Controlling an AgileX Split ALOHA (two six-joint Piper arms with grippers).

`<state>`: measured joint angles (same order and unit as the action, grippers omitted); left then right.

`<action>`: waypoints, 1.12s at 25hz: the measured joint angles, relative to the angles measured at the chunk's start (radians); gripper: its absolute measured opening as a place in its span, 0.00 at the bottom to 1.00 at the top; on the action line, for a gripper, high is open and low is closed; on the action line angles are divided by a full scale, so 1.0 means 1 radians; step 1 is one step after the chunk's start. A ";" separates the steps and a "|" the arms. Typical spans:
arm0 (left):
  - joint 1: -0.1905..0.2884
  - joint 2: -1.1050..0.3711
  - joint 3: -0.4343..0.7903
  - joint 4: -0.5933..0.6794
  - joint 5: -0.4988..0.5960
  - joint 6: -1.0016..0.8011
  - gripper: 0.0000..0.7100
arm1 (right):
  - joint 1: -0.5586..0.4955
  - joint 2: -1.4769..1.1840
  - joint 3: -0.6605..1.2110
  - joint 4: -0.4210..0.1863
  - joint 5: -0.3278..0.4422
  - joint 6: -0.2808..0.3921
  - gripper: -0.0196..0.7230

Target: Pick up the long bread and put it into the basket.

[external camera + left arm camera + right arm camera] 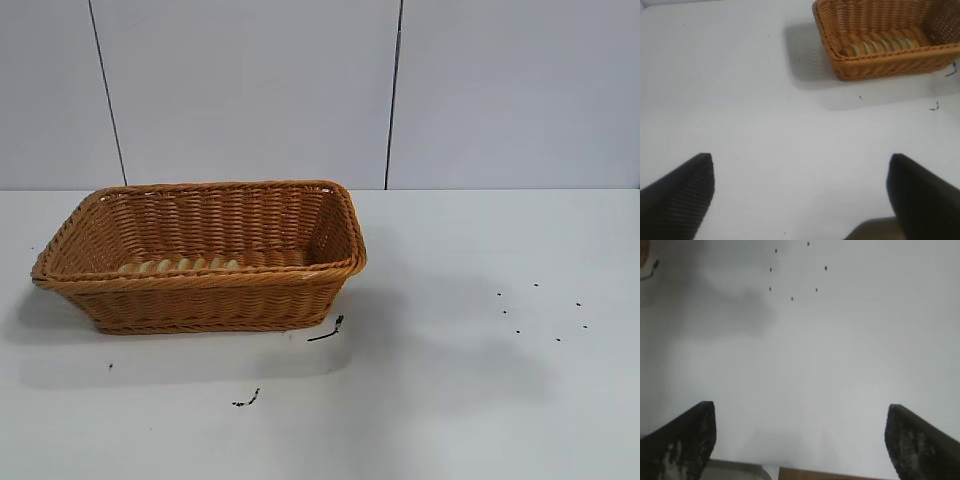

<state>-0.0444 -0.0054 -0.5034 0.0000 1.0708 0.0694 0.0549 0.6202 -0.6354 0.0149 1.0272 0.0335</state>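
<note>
The long bread (180, 265) lies inside the wicker basket (200, 300), along its near wall, only its ridged top showing above the braided rim. The left gripper (800, 192) hovers over bare white table (450, 400), well apart from the basket, fingers spread wide. The right gripper (800, 435) is likewise spread wide, holding nothing, over the table near a scatter of dark specks (792, 275).

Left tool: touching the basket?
Apart. Left wrist view shows the open left tool over bare table, the basket well beyond.
</note>
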 joint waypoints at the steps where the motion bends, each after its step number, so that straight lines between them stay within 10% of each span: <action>1: 0.000 0.000 0.000 0.000 0.000 0.000 0.98 | 0.000 -0.059 0.037 0.004 -0.007 0.000 0.87; 28: 0.000 0.000 0.000 0.000 0.000 0.000 0.98 | 0.000 -0.625 0.151 0.016 0.003 0.000 0.87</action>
